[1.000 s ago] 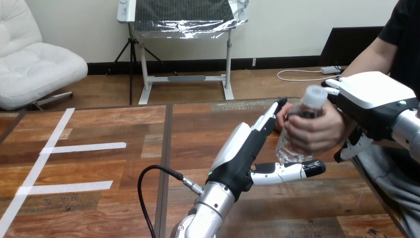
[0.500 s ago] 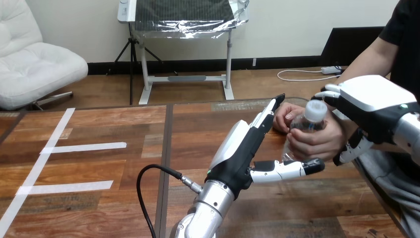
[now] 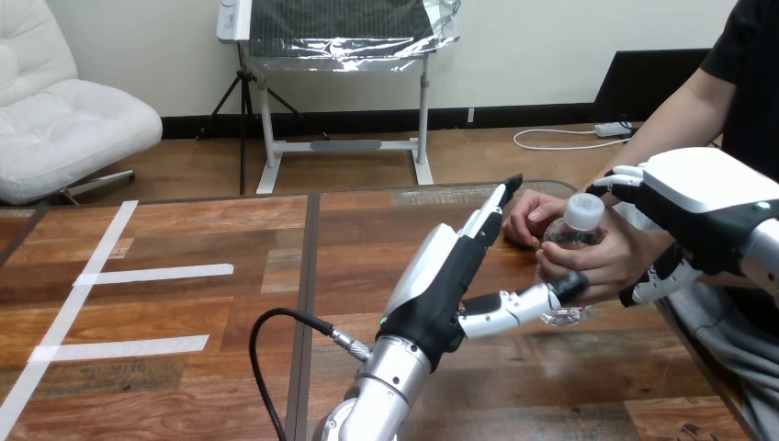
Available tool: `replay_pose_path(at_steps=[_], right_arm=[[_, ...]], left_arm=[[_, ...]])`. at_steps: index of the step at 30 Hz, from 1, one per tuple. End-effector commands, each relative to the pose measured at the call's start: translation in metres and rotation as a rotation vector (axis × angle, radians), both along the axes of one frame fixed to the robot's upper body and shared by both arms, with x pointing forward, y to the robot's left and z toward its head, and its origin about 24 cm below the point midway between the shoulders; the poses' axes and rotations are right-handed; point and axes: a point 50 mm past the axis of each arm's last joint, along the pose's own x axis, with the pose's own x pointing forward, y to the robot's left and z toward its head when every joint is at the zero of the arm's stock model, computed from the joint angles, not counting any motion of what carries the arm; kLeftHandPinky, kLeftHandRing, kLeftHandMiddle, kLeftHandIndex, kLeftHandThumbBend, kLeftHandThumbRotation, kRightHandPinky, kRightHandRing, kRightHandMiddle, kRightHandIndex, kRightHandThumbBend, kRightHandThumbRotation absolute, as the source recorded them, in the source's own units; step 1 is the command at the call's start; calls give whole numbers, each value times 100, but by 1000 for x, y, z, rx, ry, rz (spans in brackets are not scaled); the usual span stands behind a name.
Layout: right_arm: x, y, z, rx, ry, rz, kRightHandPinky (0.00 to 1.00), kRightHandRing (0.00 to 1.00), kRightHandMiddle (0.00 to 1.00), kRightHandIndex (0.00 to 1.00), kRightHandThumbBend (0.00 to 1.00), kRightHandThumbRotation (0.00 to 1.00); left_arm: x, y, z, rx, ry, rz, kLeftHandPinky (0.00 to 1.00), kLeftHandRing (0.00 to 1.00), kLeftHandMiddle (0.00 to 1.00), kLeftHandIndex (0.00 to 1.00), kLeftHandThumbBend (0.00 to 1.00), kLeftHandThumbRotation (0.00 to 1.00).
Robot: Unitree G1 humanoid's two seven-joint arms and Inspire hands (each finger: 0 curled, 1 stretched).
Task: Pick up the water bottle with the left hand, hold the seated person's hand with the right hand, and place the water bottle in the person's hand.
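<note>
Lower than a second ago, the bottle [image 3: 571, 241] sits in the person's hand [image 3: 602, 262], base near the table [image 3: 230, 312]. Left of the bottle, the left hand [image 3: 441, 276] is spread flat, holding nothing, thumb by its base. Right of it, the right hand [image 3: 698, 195] hovers nearly open by the person's wrist [image 3: 646, 242].

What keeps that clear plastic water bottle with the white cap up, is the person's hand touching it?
Touching. The head view shows the person's hand wrapped round the clear plastic water bottle, covering the front of its body.
</note>
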Motion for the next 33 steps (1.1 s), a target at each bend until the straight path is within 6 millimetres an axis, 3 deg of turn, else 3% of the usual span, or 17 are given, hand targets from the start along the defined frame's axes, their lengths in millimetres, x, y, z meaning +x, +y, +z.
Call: replay_pose_path(at_steps=[1,15,25,33], right_arm=[[-1,5,28,43,-129,20,85,93,92,86,68,12],[-23,15,31,250,-263,42,77,84,86,80,66,2],[-40,30,20,426,-371,69,67,76,80,75,61,0],[-53,46,8,572,-426,71,64,75,79,73,54,0]], left_arm=[[-2,1,16,-69,-44,17,100,100,100,100,62,80],[-20,17,10,-112,-60,54,90,100,100,99,57,82],[-33,27,5,-177,-51,65,93,100,100,98,52,83],[-44,34,1,-216,-58,92,95,100,100,97,48,84]])
